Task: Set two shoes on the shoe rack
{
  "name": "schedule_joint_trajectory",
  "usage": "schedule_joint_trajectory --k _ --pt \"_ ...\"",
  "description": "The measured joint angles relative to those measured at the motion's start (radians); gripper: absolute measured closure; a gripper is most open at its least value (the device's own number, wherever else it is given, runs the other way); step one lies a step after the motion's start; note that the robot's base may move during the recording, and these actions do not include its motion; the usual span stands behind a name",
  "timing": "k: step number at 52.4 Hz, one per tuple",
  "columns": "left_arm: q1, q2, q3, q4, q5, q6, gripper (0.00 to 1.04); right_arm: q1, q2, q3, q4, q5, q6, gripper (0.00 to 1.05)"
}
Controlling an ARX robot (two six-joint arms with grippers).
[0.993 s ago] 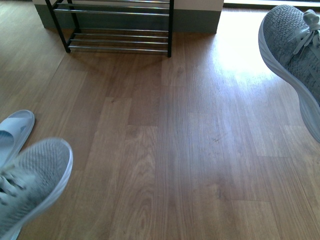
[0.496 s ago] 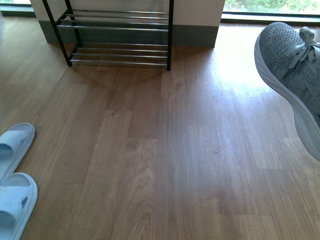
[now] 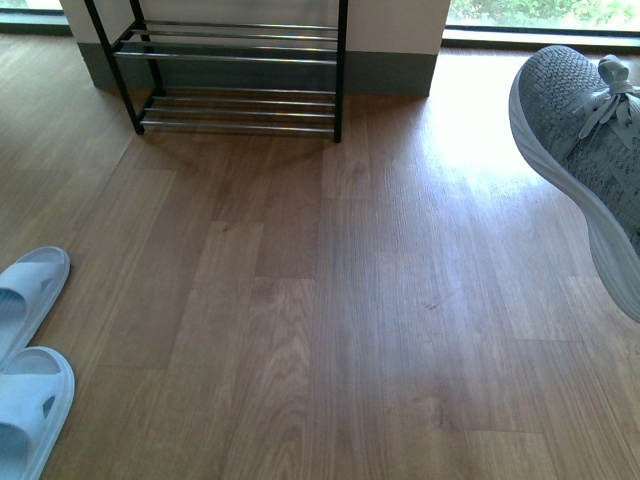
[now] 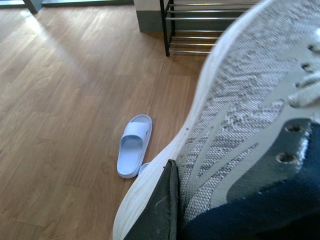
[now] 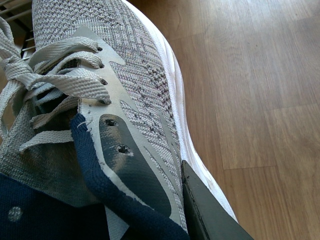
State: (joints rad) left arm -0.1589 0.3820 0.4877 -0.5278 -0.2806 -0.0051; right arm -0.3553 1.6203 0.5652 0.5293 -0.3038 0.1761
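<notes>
Left jaws clamp left shoe (image 4: 240,110) by the side of its upper, right jaws likewise grip right shoe (image 5: 145,85); open floor (image 3: 330,300) ahead to shoe rack (image 3: 240,98).

Grey shoe (image 3: 580,140), white sole, tilted in the air on the right. 2nd grey shoe (image 4: 240,115) up too. Black shoe rack (image 3: 340,70) at back wall.

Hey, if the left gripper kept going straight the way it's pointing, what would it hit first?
Probably the shoe rack: the sneaker held by the left gripper aims its toe at the rack's bars, with bare floor between. Depth is unclear; the floor could come first.
</notes>
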Motion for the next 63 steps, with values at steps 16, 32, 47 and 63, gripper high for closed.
schedule_joint_trajectory --k 16,32,47,63 --pt "-0.003 0.000 0.000 0.000 0.002 0.000 1.03 0.000 0.000 0.000 0.000 0.000 0.000 1.04" --pt "-0.003 0.000 0.000 0.000 0.000 0.001 1.03 0.000 0.000 0.000 0.000 0.000 0.000 1.04" --pt "-0.003 0.000 0.000 0.000 0.000 0.001 1.03 0.000 0.000 0.000 0.000 0.000 0.000 1.04" --pt "-0.003 0.000 0.000 0.000 0.000 0.001 1.03 0.000 0.000 0.000 0.000 0.000 0.000 1.04"
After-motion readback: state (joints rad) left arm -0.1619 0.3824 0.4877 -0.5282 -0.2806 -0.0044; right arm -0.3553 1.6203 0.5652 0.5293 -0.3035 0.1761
